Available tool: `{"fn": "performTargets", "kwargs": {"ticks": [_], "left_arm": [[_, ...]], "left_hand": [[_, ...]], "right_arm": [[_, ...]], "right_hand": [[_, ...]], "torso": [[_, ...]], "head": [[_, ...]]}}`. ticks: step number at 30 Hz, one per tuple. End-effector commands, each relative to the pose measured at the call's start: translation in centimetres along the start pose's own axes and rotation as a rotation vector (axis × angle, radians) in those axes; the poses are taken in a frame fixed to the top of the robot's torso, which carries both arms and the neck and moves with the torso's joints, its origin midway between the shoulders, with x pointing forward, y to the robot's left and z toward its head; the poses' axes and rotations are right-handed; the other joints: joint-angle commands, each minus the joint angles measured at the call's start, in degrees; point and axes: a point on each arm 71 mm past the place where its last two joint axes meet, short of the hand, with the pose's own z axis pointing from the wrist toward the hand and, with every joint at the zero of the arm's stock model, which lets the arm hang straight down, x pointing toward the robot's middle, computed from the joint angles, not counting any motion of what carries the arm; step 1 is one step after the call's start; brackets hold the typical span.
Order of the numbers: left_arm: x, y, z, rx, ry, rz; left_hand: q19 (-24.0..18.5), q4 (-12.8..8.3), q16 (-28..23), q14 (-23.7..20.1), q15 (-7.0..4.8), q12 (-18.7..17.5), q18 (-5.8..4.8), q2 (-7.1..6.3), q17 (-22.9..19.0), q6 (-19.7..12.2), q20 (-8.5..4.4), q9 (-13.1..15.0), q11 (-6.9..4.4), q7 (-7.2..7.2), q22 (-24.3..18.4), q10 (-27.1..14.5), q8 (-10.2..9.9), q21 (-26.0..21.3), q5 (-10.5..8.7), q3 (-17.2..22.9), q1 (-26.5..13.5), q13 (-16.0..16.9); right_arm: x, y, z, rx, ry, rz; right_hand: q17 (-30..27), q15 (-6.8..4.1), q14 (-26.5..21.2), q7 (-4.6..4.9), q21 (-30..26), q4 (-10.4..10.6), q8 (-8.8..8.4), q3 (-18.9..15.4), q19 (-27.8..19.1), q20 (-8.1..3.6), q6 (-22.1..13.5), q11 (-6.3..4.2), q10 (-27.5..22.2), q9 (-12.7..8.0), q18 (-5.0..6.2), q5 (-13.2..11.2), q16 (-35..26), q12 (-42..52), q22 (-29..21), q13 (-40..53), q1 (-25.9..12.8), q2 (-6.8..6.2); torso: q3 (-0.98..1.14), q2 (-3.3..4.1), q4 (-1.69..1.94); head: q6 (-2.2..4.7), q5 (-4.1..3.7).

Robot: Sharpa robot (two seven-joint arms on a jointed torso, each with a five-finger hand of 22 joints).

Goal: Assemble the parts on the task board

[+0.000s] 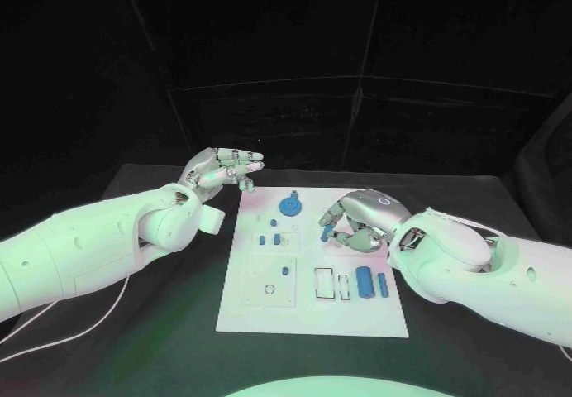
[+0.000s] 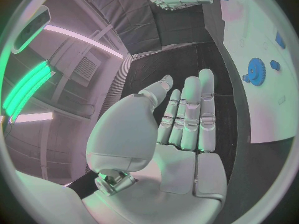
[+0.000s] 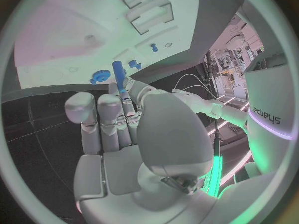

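The left hand (image 1: 221, 171) hovers just off the task board (image 1: 313, 318), fingers straight and apart, grasping nothing. Over the board, the right hand (image 1: 358, 219) pinches a blue peg (image 1: 324, 234) upright at its fingertips (image 3: 122, 90).

text: "sharpa", seen upside down, likely | on: white torso (image 3: 269, 115) | right wrist view
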Motion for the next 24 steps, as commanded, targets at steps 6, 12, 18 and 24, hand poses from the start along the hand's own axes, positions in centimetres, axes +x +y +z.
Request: {"fn": "performTargets", "kwargs": {"ticks": [6,12,18,24], "left_arm": [[0.4,-0.1,0.1,0.006,0.014,-0.011],[0.5,-0.1,0.1,0.007,0.015,-0.012],[0.6,-0.2,0.1,0.008,0.019,-0.014],[0.7,-0.2,0.1,0.008,0.021,-0.014]], "left_hand": [[-0.4,-0.1,-0.4,-0.4,0.12,0.4,0.76,0.53,-0.1,-0.5,0.08,-0.1,-0.06,0.10,-0.1,-0.3,0.3,-0.3,-0.11,-0.3,0.1,-0.1],[-0.4,-0.1,-0.4,-0.4,0.12,0.4,0.76,0.53,-0.1,-0.5,0.08,-0.1,-0.06,0.10,-0.1,-0.3,0.3,-0.3,-0.11,-0.3,0.1,-0.1],[-0.4,-0.1,-0.4,-0.4,0.12,0.4,0.76,0.53,-0.1,-0.5,0.08,-0.1,-0.06,0.10,-0.1,-0.3,0.3,-0.3,-0.11,-0.3,0.1,-0.1],[-0.4,-0.1,-0.4,-0.4,0.13,0.4,0.76,0.60,-0.1,-0.5,0.09,-0.1,-0.05,0.11,-0.1,-0.5,0.3,-0.4,-0.10,-0.3,0.2,-0.1]], "right_arm": [[0.4,2.7,1.3,-0.081,0.005,0.110],[1.6,4.9,2.5,-0.159,0.025,0.129],[3.8,6.6,3.0,-0.219,0.072,0.146],[5.7,7.2,3.3,-0.241,0.119,0.145]], "right_hand": [[0.3,0.02,0.3,0.06,0.4,-0.1,0.09,0.6,0.5,-0.10,0.4,0.02,0.7,0.0,-0.36,0.7,0.5,-0.6,0.3,0.0,-0.1,-0.61],[0.5,0.02,0.3,0.09,0.5,-0.2,0.03,0.8,0.5,-0.12,0.4,0.05,0.7,0.0,-0.37,1.1,0.6,-0.8,0.4,0.0,-0.2,-0.64],[0.6,0.04,0.3,0.12,0.6,-0.4,-0.02,0.9,0.6,-0.11,0.4,0.08,0.8,-0.1,-0.39,1.5,0.7,-1.0,0.6,0.0,-0.2,-0.67],[0.7,0.07,0.3,0.17,0.7,-0.5,-0.10,1.0,0.6,-0.11,0.3,0.13,0.7,-0.1,-0.40,1.8,0.9,-1.2,0.6,-0.1,-0.3,-0.73]], "torso": [[-0.15,-0.03,0.19],[-0.06,0.00,0.05],[-0.10,-0.01,0.02],[-0.04,0.01,0.04]], "head": [[-0.47,0.31],[-0.85,1.14],[-1.12,1.39],[-1.33,1.73]]}}
